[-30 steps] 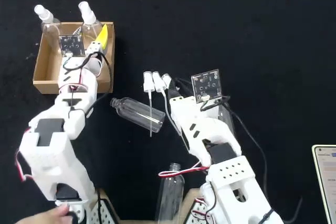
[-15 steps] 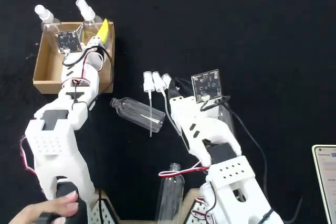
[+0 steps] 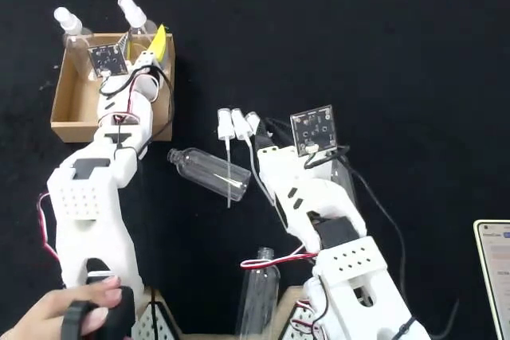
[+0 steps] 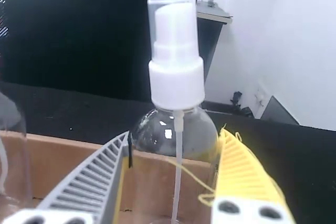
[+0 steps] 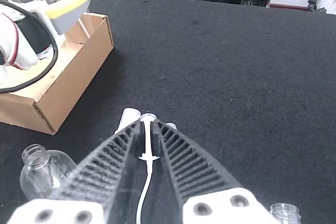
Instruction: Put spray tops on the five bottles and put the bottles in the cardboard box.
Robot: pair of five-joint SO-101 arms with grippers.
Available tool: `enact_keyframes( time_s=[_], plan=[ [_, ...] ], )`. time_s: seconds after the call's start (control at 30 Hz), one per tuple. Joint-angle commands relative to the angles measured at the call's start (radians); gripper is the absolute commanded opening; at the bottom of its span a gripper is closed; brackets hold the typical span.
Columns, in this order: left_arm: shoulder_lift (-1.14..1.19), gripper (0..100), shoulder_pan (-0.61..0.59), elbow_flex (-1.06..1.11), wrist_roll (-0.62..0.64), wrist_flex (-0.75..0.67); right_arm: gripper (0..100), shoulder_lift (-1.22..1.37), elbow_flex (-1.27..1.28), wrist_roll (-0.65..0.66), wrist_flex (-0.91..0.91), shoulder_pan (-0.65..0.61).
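In the left wrist view, my left gripper [image 4: 176, 135] is shut on a clear bottle with a white spray top [image 4: 176, 72], grey and yellow fingers on either side. It stands at the far wall of the cardboard box [image 3: 68, 109], where the left gripper [image 3: 142, 41] reaches in. A second topped bottle [image 3: 70, 29] stands beside it. My right gripper [image 5: 149, 125] is shut on one spray top [image 5: 148, 119] of three lying together [image 3: 239, 123] on the black table. A capless bottle [image 3: 209, 173] lies between the arms.
Another capless bottle [image 3: 259, 292] lies by the right arm's base, and a third [image 5: 286, 213] rests beside that arm. The box [image 5: 68, 77] sits far left. A tablet [image 3: 494, 268] lies at the right edge.
My left arm has stretched farther into the box toward its far wall, carrying the topped bottle with it. The right arm has stayed still.
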Motion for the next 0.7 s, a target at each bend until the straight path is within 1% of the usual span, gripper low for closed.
enact_keyframes(
  time_s=[0.0, 0.13, 0.5, 0.57, 0.67],
  plan=[
    [0.012, 17, 0.008, -0.084, -0.034, -0.026, 2.2, -0.033, -0.007, 0.000, -0.028, 0.011],
    [0.032, 17, 0.015, -0.091, -0.089, -0.026, 2.2, -0.033, -0.007, 0.000, -0.028, 0.011],
    [0.026, 18, 0.018, -0.084, -0.081, -0.026, 2.3, -0.035, -0.007, 0.000, -0.028, 0.011],
    [0.026, 20, 0.018, -0.082, -0.081, -0.026, 2.3, -0.035, -0.007, 0.000, -0.028, 0.011],
    [0.031, 29, 0.018, -0.081, -0.080, -0.026, 2.4, -0.035, -0.007, 0.000, -0.028, 0.011]
  ],
)
